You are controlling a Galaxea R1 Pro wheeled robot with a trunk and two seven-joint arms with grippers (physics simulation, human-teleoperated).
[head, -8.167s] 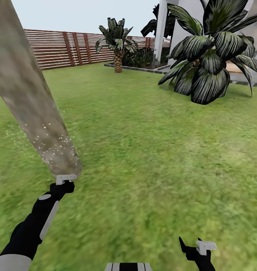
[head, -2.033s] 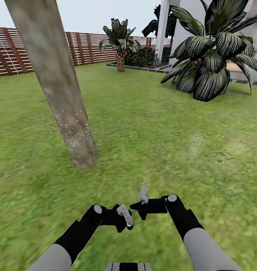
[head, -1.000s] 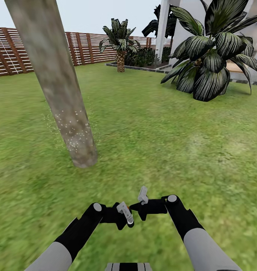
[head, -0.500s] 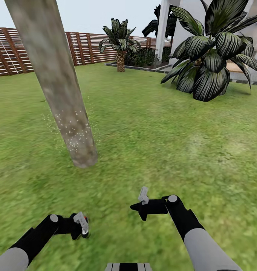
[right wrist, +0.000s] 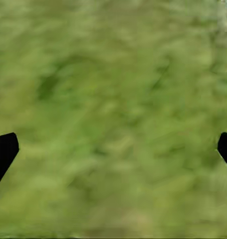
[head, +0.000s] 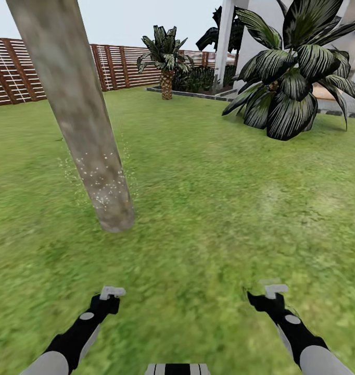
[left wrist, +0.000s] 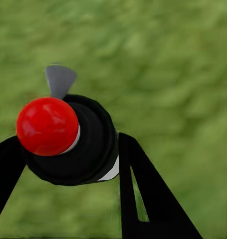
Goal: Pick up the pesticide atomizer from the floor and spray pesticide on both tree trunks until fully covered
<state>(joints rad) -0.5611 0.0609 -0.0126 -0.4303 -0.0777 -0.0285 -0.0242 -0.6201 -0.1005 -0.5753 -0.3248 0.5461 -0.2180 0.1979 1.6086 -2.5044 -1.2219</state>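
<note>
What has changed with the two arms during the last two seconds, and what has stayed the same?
Both grippers were close together low in the middle of the head view. Now they have moved apart: the left gripper to the left, the right gripper to the right. The left gripper keeps the atomizer between its fingers; the right one is open over grass. The speckled tree trunk, fence and camera view stayed unchanged.

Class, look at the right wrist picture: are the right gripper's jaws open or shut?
Open. On the right gripper, the two black fingertips sit at opposite edges of the right wrist view, with blurry green grass lawn between them.
</note>
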